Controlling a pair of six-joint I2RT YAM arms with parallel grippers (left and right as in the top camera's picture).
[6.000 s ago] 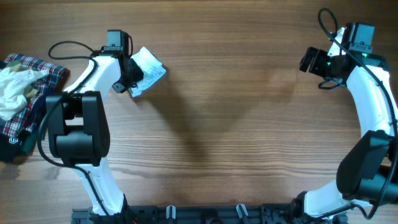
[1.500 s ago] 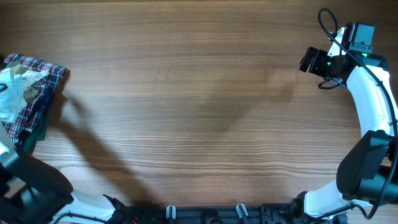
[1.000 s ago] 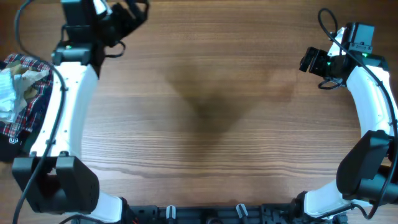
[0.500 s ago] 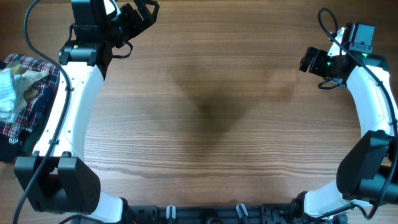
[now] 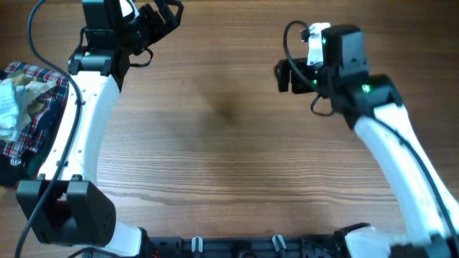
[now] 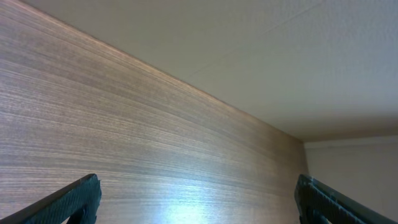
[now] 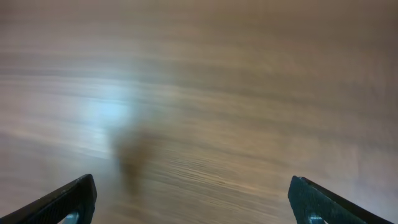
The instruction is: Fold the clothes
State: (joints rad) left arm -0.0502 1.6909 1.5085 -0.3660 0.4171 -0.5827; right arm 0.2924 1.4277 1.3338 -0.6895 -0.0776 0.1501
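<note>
Spreading across the whole overhead view is the wooden table (image 5: 229, 179), bare wood grain through the middle, with a faint dark shadow (image 5: 226, 111) just above centre. Left arm (image 5: 79, 122), white with black joints, runs up from 7 o'clock to the 11 o'clock corner. Right arm (image 5: 391, 150) sweeps in from 4 o'clock towards 1 o'clock. Now the clothes pile (image 5: 43, 107): it sits at the 9 o'clock edge, partly cut off by the frame, a red-and-blue plaid piece with a white garment (image 5: 8, 107) crumpled on top and something dark (image 5: 11, 165) underneath, right beside the left arm. Left gripper (image 5: 163, 13) hangs at 11 o'clock above bare wood; its wrist camera shows the two fingertips (image 6: 78, 196) spread wide, nothing between them. Right gripper (image 5: 285, 74) sits at 1 o'clock; its wrist picture is blurred, but the fingertips (image 7: 74, 196) stand far apart over bare table, holding nothing.
</note>
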